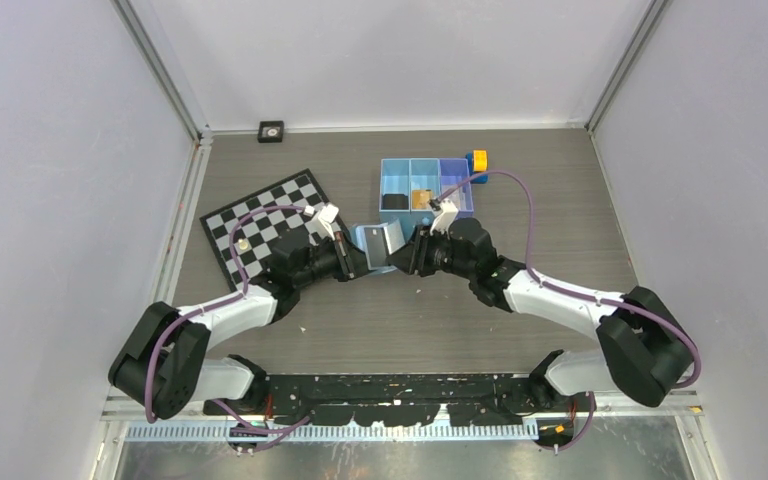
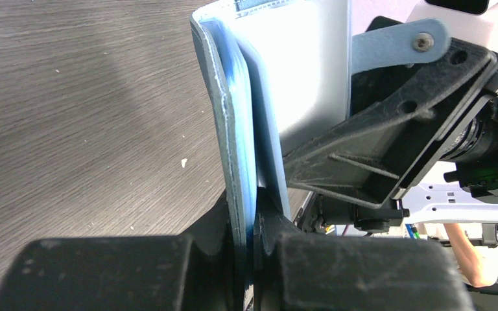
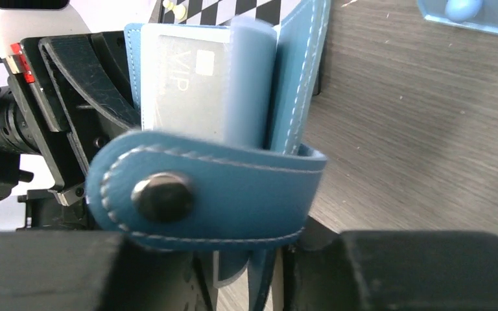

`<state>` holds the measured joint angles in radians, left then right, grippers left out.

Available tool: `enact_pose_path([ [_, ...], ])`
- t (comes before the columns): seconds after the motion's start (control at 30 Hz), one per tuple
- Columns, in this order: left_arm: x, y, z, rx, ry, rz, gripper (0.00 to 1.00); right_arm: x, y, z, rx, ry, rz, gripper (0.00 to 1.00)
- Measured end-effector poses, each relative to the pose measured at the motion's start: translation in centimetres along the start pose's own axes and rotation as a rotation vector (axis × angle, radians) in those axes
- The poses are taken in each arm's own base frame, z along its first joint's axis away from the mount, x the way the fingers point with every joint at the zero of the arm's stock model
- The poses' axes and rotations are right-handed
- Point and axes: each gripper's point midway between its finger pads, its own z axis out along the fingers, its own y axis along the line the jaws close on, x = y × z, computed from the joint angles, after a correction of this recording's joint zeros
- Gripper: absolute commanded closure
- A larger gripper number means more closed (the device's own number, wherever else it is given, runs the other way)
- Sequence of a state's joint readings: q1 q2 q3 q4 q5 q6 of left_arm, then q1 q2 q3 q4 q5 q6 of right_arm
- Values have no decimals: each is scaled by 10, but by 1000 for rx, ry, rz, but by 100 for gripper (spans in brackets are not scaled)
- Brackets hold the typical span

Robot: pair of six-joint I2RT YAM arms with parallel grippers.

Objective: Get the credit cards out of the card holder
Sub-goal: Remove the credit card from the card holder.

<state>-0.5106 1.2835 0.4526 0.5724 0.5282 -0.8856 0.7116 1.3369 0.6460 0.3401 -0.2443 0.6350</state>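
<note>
Bench (image 1: 532, 332): grey wood grain.
Checkerboard (image 1: 260, 215): lying flat, toward the far left corner.
Tray (image 1: 381, 185): blue, three compartments, near the far edge.
Left claw (image 2: 249, 233): clamped on the wallet's edge.
Right claw (image 3: 243, 259): narrow, flanking the wallet's strap end; whether it pinches, I cannot tell.
Wallet (image 3: 233, 194): blue, open, held upright over the bench's middle.
Card (image 3: 188, 91): pale, marked "VIP", seated in the wallet's pocket.

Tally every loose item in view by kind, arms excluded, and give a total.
Card holder: 1
Compartment tray: 1
Credit cards: 2 (pale card in the holder, tan-brown card in the tray)
Checkerboard: 1
Pale yellow game piece: 1
Toy block: 1
Dark item, tray's left compartment, kind unclear: 1
Small black square by the far wall: 1
Total: at least 9
</note>
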Motion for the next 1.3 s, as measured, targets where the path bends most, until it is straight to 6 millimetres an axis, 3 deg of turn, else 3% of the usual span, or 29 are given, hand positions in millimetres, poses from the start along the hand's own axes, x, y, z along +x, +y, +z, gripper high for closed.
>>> enact_pose_path([
  [0.2, -1, -1, 0, 1, -3, 0, 93, -13, 0, -11, 27, -67, -4, 99],
  [0.37, -5, -4, -2, 25, -8, -28, 57, -16, -2, -21, 39, -109, 12, 100],
  [0.43, -14, -4, -3, 38, -39, -44, 51, -19, -3, -25, 40, -123, 15, 99],
  [0.57, -27, -3, -9, 58, -91, -70, 48, -23, -5, -27, 43, -141, 29, 99],
  [1.07, -34, -10, -21, 122, -144, -97, 45, -24, 3, -25, -16, -137, 57, 99],
  [1.3, -42, -16, -29, 167, -184, -109, 35, -23, 5, -24, -37, -126, 66, 99],
])
